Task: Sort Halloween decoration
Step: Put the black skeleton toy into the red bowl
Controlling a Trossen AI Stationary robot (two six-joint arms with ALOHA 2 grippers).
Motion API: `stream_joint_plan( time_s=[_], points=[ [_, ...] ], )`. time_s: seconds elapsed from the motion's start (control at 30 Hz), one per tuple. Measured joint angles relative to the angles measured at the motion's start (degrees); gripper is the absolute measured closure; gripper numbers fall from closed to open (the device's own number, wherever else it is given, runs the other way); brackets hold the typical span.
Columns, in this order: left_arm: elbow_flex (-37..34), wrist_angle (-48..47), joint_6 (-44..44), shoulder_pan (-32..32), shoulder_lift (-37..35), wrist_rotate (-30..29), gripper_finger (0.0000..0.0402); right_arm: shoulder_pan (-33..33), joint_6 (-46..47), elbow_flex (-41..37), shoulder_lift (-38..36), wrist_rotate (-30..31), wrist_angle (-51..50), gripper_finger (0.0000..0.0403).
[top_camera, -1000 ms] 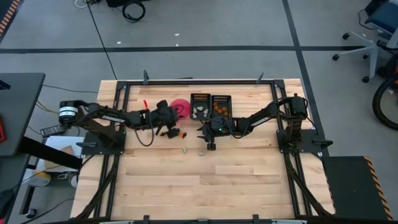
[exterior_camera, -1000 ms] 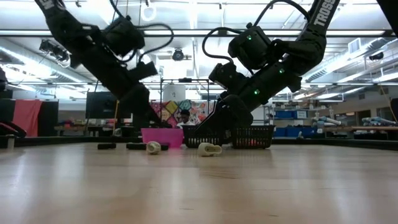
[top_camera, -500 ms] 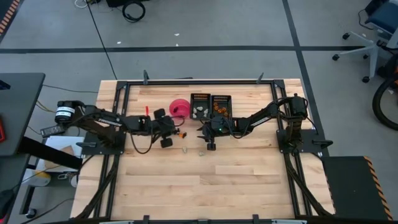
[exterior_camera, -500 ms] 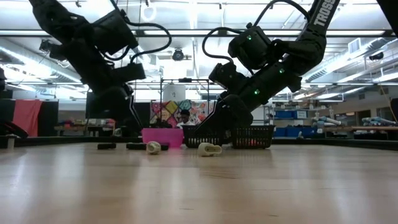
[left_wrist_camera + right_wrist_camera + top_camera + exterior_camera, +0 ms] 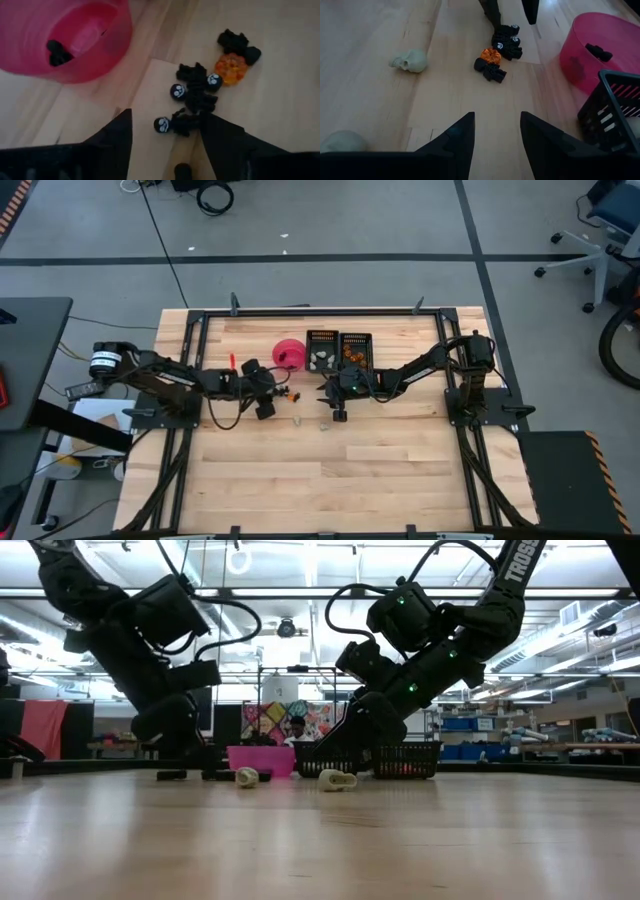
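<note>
A cluster of dark brown-black pieces [image 5: 195, 92] with one orange piece [image 5: 231, 68] lies on the table beside the pink bowl [image 5: 65, 35], which holds one dark piece [image 5: 59, 52]. My left gripper [image 5: 167, 130] is open and low over the table, its fingers on either side of the cluster's nearest dark piece [image 5: 172, 125]; it also shows in the high view [image 5: 272, 393]. Two pale skulls [image 5: 410, 61] [image 5: 340, 140] lie on the table. My right gripper [image 5: 495, 135] is open and empty, hovering near them and in front of the trays [image 5: 335, 410]. My left gripper's fingers come slanting down from the table's left side and stand around a dark piece [image 5: 186, 126] at the cluster's edge. I cannot tell whether they touch it. The piece lies on the table.
Two black trays [image 5: 322, 350] [image 5: 356, 348] stand side by side at the far middle, right of the pink bowl [image 5: 290, 352]. A tray's corner [image 5: 615, 115] is close to my right gripper. The near half of the table [image 5: 330, 480] is bare wood.
My left gripper has drawn back from beside the pink bowl toward the table's near-left and gone down to the dark cluster.
</note>
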Motion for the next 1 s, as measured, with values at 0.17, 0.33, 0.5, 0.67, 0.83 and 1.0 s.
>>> stream_joint_plan(
  time_s=[0.17,0.33,0.5,0.67,0.83,1.0],
  points=[
    [-2.23,4.78,-2.03,0.31,1.07,0.43,0.0192,0.00,0.02,0.00,0.00,0.00,0.04,0.0240],
    [-3.54,5.90,-1.48,0.34,1.36,2.41,0.0200,0.05,0.24,-0.02,0.00,0.00,0.07,0.0241],
    [-3.65,5.93,-1.40,0.35,1.38,2.61,0.0207,0.11,0.24,-0.02,0.00,0.00,0.13,0.0240],
    [-3.65,5.72,-1.40,0.35,1.38,2.64,0.0207,0.11,0.25,-0.02,0.00,0.00,0.15,0.0241],
    [-3.65,5.56,-1.35,0.37,1.38,2.66,0.0207,0.11,0.26,-0.02,0.00,0.00,0.13,0.0240],
    [-3.74,6.10,-1.66,0.37,1.40,2.64,0.0208,0.11,0.26,-0.02,0.00,0.00,0.13,0.0241]
  ],
)
